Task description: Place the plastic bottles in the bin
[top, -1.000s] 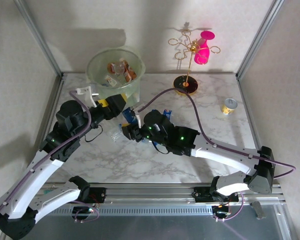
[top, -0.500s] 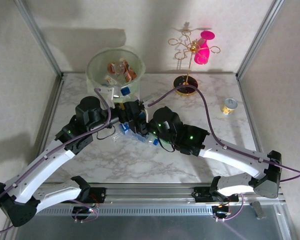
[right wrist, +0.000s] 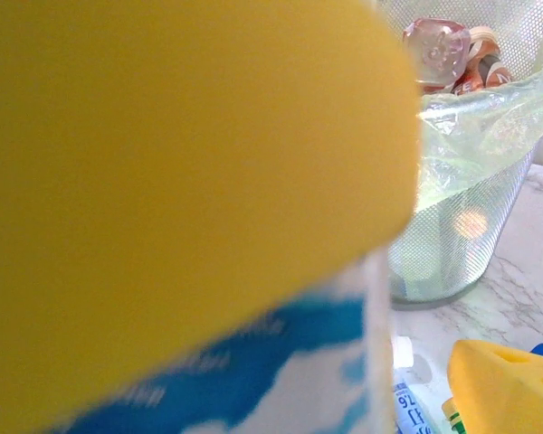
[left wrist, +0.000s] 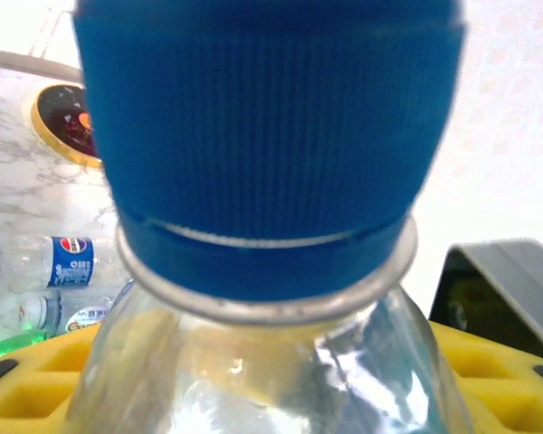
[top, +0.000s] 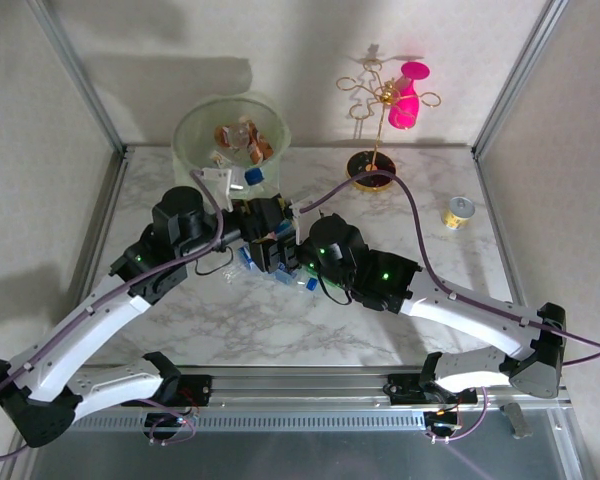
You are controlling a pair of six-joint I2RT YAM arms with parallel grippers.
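top: blue-capped bottle point(top: 253, 176) is held in the air just in front of the bin point(top: 183, 135) by the left pincer, with the right pincer point(top: 280, 243) beside it. loose bottles point(top: 245, 263) lie on the desk point(top: 310, 335) nearer than the bin, binned bottles point(top: 242, 140) sit inside it.
left wrist: yellow fingers point(left wrist: 36, 371) on either side of the bottle, gripping it.
right wrist: blurred yellow finger point(right wrist: 163, 181) by the bottle's blue label, bin just behind. open or closed, can't tell.

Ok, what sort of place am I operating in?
Probably a lab test cell: aluminium frame posts, bare white walls, and a marble-patterned table staged with a bin and gold wire stand.
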